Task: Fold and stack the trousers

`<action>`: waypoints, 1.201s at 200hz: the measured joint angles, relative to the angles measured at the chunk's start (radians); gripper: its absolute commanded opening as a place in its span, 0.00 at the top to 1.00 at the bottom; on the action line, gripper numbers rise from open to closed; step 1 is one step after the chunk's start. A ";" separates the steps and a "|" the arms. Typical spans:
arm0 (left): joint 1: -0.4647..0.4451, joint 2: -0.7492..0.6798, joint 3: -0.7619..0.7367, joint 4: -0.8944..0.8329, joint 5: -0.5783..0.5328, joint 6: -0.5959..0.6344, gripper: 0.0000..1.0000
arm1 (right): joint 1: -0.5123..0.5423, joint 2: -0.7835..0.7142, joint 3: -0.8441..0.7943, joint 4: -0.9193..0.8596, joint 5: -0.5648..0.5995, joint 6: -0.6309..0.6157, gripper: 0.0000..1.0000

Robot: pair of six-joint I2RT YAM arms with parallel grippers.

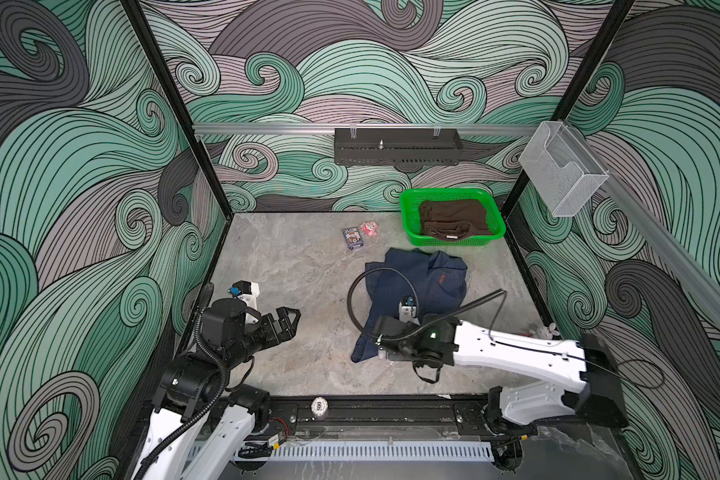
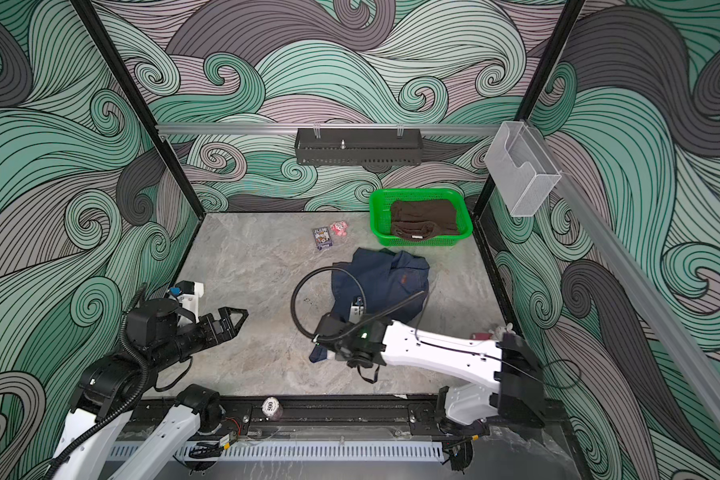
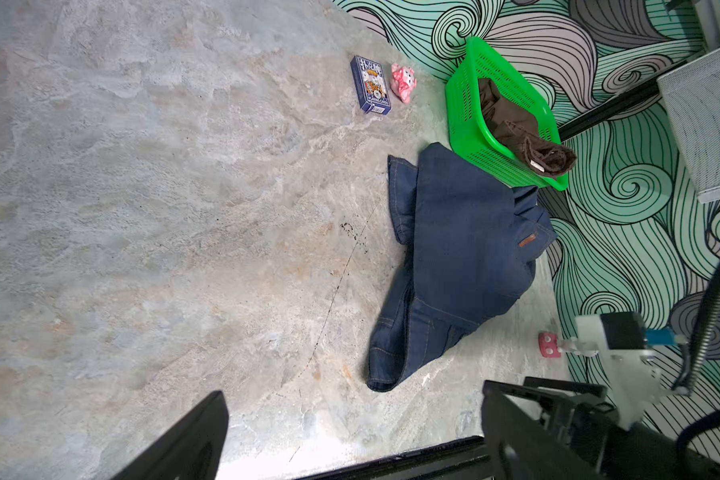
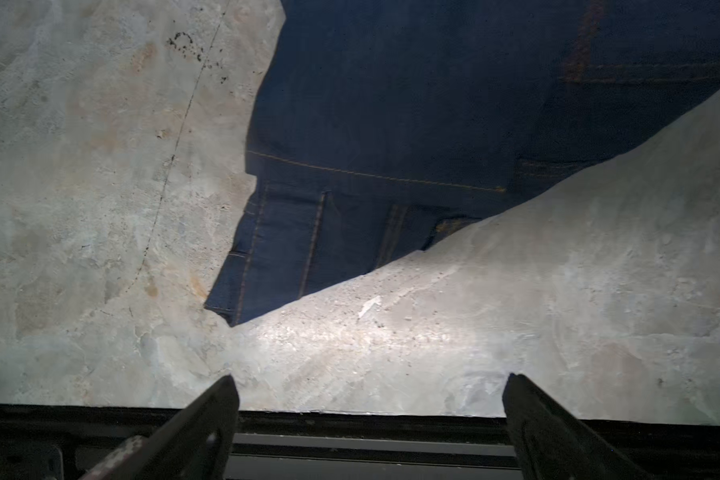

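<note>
Trousers [image 3: 466,249] bunched beside green basket [image 3: 466,120], seen whole only from left wrist

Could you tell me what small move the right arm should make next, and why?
Probably ease the open right gripper forward onto the nearest hem of the trousers and close: they lie crumpled, ungripped, and the gripper hangs short of that hem.

the trousers [image 2: 385,282] lie crumpled on the worktop [image 2: 246,270] toward its far right corner, just nearer than the green basket [image 2: 427,241], which holds a brown garment [image 2: 422,220]. the left gripper [image 2: 242,318] hovers near the left edge.
</note>
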 measured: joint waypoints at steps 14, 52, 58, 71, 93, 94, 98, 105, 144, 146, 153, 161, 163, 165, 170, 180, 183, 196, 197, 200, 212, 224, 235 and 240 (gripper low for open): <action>0.000 -0.006 -0.003 -0.001 -0.003 -0.010 0.03 | 0.051 0.085 0.050 0.022 0.029 0.069 0.00; 0.000 -0.056 0.002 -0.006 -0.050 -0.044 0.03 | 0.082 0.238 0.109 0.063 0.056 0.199 0.01; 0.000 -0.070 0.005 -0.011 -0.063 -0.050 0.03 | 0.077 0.257 0.109 0.074 0.058 0.211 0.02; 0.000 -0.097 0.022 -0.026 -0.090 -0.057 0.03 | 0.066 0.293 0.109 0.095 0.056 0.227 0.04; 0.000 -0.130 0.061 -0.042 -0.128 -0.064 0.03 | 0.031 0.352 0.109 0.152 0.034 0.248 0.12; 0.000 -0.132 0.065 -0.042 -0.130 -0.064 0.03 | 0.029 0.354 0.109 0.154 0.033 0.249 0.12; 0.000 -0.134 0.070 -0.044 -0.134 -0.065 0.03 | 0.023 0.363 0.108 0.165 0.029 0.248 0.15; 0.000 -0.135 0.080 -0.046 -0.140 -0.066 0.03 | 0.012 0.381 0.106 0.187 0.021 0.253 0.19; 0.000 -0.134 0.085 -0.060 -0.153 -0.074 0.03 | -0.014 0.445 0.074 0.286 -0.022 0.270 0.49; 0.000 -0.134 0.085 -0.061 -0.153 -0.074 0.03 | -0.015 0.447 0.072 0.290 -0.022 0.275 0.52; 0.000 -0.134 0.085 -0.063 -0.154 -0.074 0.03 | -0.017 0.449 0.061 0.306 -0.022 0.274 0.65; 0.000 -0.134 0.085 -0.065 -0.155 -0.074 0.03 | -0.018 0.443 0.048 0.321 -0.021 0.274 0.80; 0.000 -0.134 0.085 -0.065 -0.155 -0.074 0.03 | -0.018 0.438 0.044 0.324 -0.021 0.269 0.84; 0.000 -0.134 0.085 -0.066 -0.155 -0.074 0.03 | -0.018 0.435 0.041 0.328 -0.021 0.271 0.87; 0.000 -0.134 0.085 -0.068 -0.155 -0.074 0.03 | -0.018 0.426 0.029 0.335 -0.022 0.269 0.93; 0.000 -0.134 0.084 -0.069 -0.154 -0.074 0.03 | -0.019 0.399 0.005 0.342 -0.021 0.268 1.00; 0.000 -0.134 0.084 -0.069 -0.154 -0.074 0.03 | -0.019 0.389 -0.003 0.341 -0.024 0.268 1.00; 0.000 -0.129 0.084 -0.067 -0.152 -0.072 0.03 | -0.020 0.316 -0.043 0.328 -0.021 0.251 1.00; 0.000 -0.127 0.083 -0.067 -0.151 -0.071 0.03 | -0.020 0.308 -0.046 0.326 -0.021 0.249 1.00; 0.000 -0.124 0.083 -0.067 -0.150 -0.071 0.03 | -0.020 0.286 -0.056 0.320 -0.020 0.245 1.00; 0.000 -0.104 0.079 -0.060 -0.139 -0.068 0.03 | -0.020 0.160 -0.088 0.280 -0.009 0.215 1.00; 0.000 -0.074 0.062 -0.031 -0.114 -0.067 0.04 | -0.024 0.019 -0.098 0.240 0.008 0.171 1.00; 0.000 -0.041 0.034 0.011 -0.081 -0.070 0.04 | -0.040 -0.136 -0.099 0.212 0.016 0.120 1.00; 0.000 -0.023 0.018 0.033 -0.063 -0.074 0.04 | -0.052 -0.200 -0.097 0.198 0.017 0.099 1.00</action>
